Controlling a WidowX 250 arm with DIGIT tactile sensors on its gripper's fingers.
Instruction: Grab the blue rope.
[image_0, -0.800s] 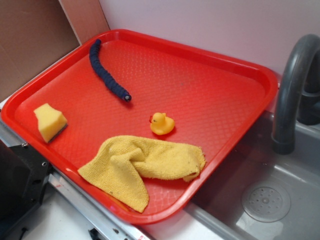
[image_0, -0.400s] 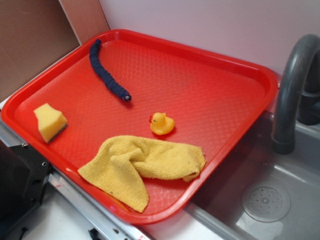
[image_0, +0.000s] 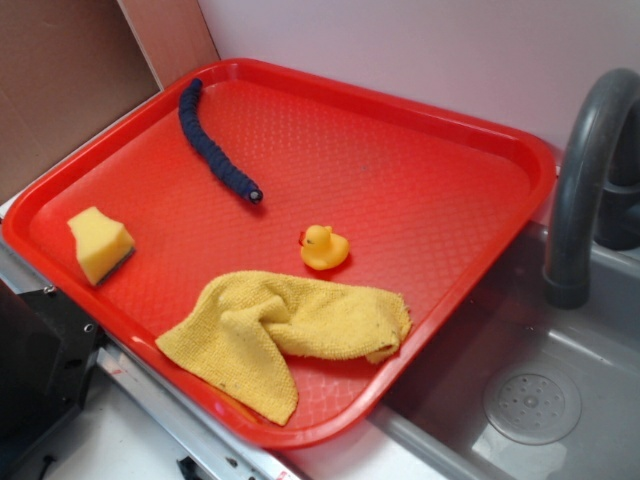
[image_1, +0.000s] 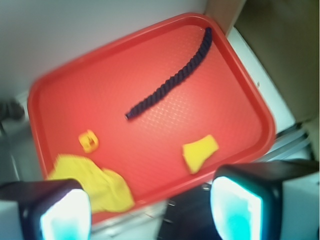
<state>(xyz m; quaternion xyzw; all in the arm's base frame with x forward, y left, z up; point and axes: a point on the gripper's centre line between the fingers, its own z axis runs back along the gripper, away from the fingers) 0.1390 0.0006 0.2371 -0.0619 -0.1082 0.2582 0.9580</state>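
Gripper (image_1: 150, 207) is showing only in the wrist view, two dark fingers with pale glowing pads (image_1: 235, 207) at the bottom corners, spread wide with nothing between them, so it is released and hanging high above the red tray (image_1: 250, 105), touching nothing. Blue rope (image_0: 212, 148) is lying flat on the tray floor in the far-left part, one end near the far-left corner by the rim, the body curving toward the tray middle and ending in a pale tip. It is sitting apart from everything else. Yellow duck (image_0: 324, 247) is standing upright near the tray middle, a bit nearer the camera than the rope's pale tip. Yellow cloth (image_0: 280, 335) is lying crumpled along the near edge, just beside the duck. Yellow sponge (image_0: 100, 244) is resting at the left side near the rim, well apart from the rope. Tray is sitting next to a grey sink (image_0: 540, 400), with a dark curved faucet (image_0: 585, 170) rising at the right. Wrist view is blurred, so fine detail is not readable there.
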